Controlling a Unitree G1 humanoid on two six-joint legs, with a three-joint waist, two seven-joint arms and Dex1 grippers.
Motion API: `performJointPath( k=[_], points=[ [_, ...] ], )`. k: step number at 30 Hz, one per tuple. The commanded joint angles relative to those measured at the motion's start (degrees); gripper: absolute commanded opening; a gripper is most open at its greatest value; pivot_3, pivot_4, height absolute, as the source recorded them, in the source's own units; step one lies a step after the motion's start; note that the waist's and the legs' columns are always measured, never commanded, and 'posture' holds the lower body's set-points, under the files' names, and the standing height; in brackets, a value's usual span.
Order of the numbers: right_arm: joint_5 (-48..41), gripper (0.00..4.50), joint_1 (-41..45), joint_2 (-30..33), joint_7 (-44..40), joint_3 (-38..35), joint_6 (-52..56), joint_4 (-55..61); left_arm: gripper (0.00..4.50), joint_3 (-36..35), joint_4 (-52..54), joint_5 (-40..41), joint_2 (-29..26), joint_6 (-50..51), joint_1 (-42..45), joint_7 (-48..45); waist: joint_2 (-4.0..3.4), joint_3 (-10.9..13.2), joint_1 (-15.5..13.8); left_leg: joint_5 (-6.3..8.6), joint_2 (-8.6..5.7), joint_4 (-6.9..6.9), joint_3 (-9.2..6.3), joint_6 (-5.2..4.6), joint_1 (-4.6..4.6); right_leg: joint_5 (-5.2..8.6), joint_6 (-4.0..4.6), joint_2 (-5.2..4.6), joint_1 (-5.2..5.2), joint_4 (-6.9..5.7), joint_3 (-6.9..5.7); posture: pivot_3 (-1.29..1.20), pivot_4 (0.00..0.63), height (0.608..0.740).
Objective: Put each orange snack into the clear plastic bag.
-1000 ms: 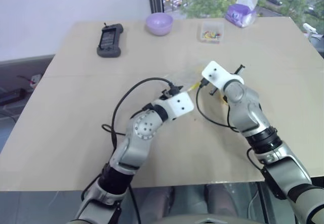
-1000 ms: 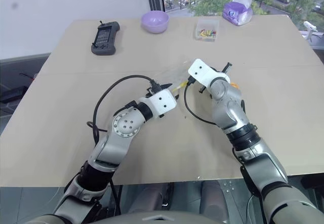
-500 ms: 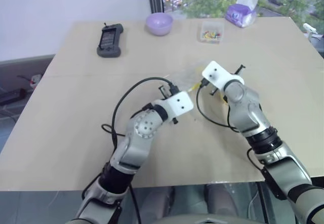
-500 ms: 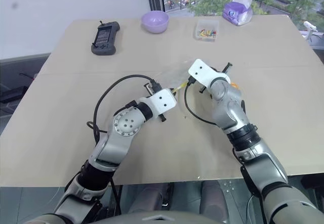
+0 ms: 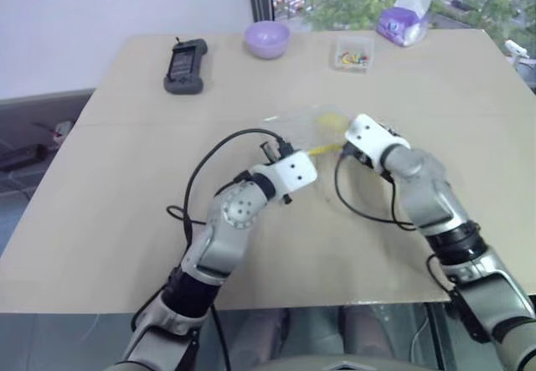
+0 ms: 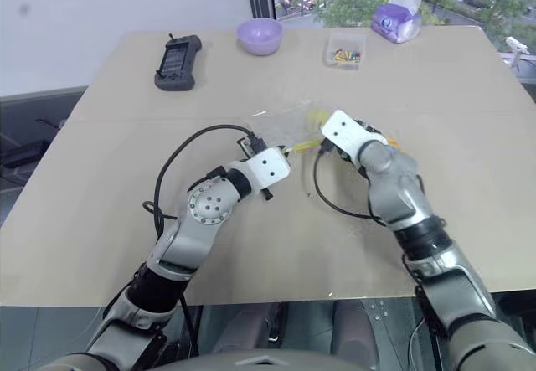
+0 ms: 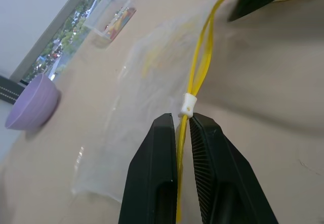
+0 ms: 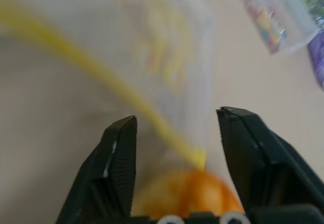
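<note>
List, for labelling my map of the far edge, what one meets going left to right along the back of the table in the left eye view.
Black handheld device → purple bowl → clear box of colourful bits → purple-white tissue pack.

The orange snack [image 8: 190, 194] is blurred, half-hidden between right gripper [image 8: 179, 153] fingers.

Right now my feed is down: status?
Left gripper shut on clear plastic bag's yellow drawstring. Right gripper open, round orange snack between its fingers.
</note>
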State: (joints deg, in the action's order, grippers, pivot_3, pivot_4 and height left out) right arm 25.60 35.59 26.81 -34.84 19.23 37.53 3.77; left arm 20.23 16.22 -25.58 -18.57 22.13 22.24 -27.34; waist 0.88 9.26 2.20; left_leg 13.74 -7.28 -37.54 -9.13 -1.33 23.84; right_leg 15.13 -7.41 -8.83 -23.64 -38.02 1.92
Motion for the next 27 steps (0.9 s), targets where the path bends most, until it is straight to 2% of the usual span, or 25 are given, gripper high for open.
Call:
performJointPath(
  k=[1, 3, 4, 6, 8, 10, 16, 27],
  points=[
    [-3.0, 2.56, -1.4, 3.4, -5.0, -3.0, 0.9, 8.3, 0.54, -1.3, 0.0, 1.1, 0.0, -1.9, 0.2, 0.7, 0.0, 0.0, 0.2, 0.0, 0.01, 0.0, 0.01, 0.0, -0.01, 0.0, 0.0, 0.01, 0.0, -0.01, 0.0, 0.0, 0.15, 0.74],
    [-6.4, 2.56, -2.3, 4.1, -7.6, -5.0, 2.6, 12.3, 0.54, -1.6, -0.5, 1.6, 0.0, -2.3, 0.4, 0.9, 0.0, 0.0, 0.2, 0.0, 0.03, 0.01, 0.02, 0.0, -0.01, 0.0, 0.0, 0.02, -0.01, -0.01, 0.0, 0.0, 0.15, 0.74],
    [-8.5, 2.32, -2.4, 3.5, -8.4, -6.4, 4.3, 14.3, 0.54, -1.7, -0.7, 1.8, 0.1, -2.4, 0.4, 1.0, 0.0, 0.0, 0.2, 0.0, 0.03, 0.01, 0.03, 0.0, -0.01, 0.0, 0.0, 0.02, -0.01, -0.02, 0.0, 0.0, 0.15, 0.74],
    [-12.8, 1.68, -2.1, 1.2, -9.4, -8.8, 8.5, 17.5, 0.54, -1.9, -1.1, 2.2, 0.2, -2.8, 0.4, 1.2, 0.0, 0.0, 0.2, 0.0, 0.05, 0.0, 0.03, 0.0, -0.01, 0.0, 0.0, 0.02, 0.0, -0.03, 0.0, 0.0, 0.15, 0.74],
    [-16.3, 0.59, -1.8, -2.1, -9.1, -10.0, 13.0, 19.3, 0.54, -1.8, -1.4, 2.6, 0.6, -3.0, 0.4, 1.3, 0.01, 0.0, 0.1, 0.0, 0.07, -0.01, 0.01, 0.0, -0.02, 0.0, 0.0, 0.02, 0.03, -0.02, 0.0, 0.0, 0.15, 0.74],
    [-17.7, 0.07, -2.1, -5.1, -7.4, -9.4, 15.3, 19.4, 0.54, -1.6, -1.8, 2.9, 0.9, -3.4, 0.5, 1.3, 0.02, 0.0, 0.1, 0.0, 0.07, -0.02, 0.01, 0.0, -0.02, 0.0, 0.0, 0.02, 0.04, -0.02, 0.0, 0.0, 0.15, 0.74],
    [-21.3, 0.07, -2.5, -11.4, -2.0, -9.7, 16.9, 15.5, 0.54, -1.5, -2.0, 3.3, 1.2, -3.9, 0.6, 1.3, 0.01, 0.0, 0.0, 0.0, 0.05, -0.05, -0.02, 0.0, -0.02, -0.01, 0.01, 0.01, 0.05, -0.03, -0.01, 0.0, 0.15, 0.74],
    [-26.0, 0.07, 0.0, -13.9, 3.7, -12.0, 14.4, 8.0, 0.54, -1.0, -0.4, 3.7, 0.8, -4.0, -0.7, 0.5, -0.01, 0.0, 0.2, 0.0, 0.05, -0.06, -0.02, 0.0, -0.04, -0.01, 0.02, 0.01, 0.04, -0.06, -0.02, 0.0, 0.15, 0.74]
  ],
)
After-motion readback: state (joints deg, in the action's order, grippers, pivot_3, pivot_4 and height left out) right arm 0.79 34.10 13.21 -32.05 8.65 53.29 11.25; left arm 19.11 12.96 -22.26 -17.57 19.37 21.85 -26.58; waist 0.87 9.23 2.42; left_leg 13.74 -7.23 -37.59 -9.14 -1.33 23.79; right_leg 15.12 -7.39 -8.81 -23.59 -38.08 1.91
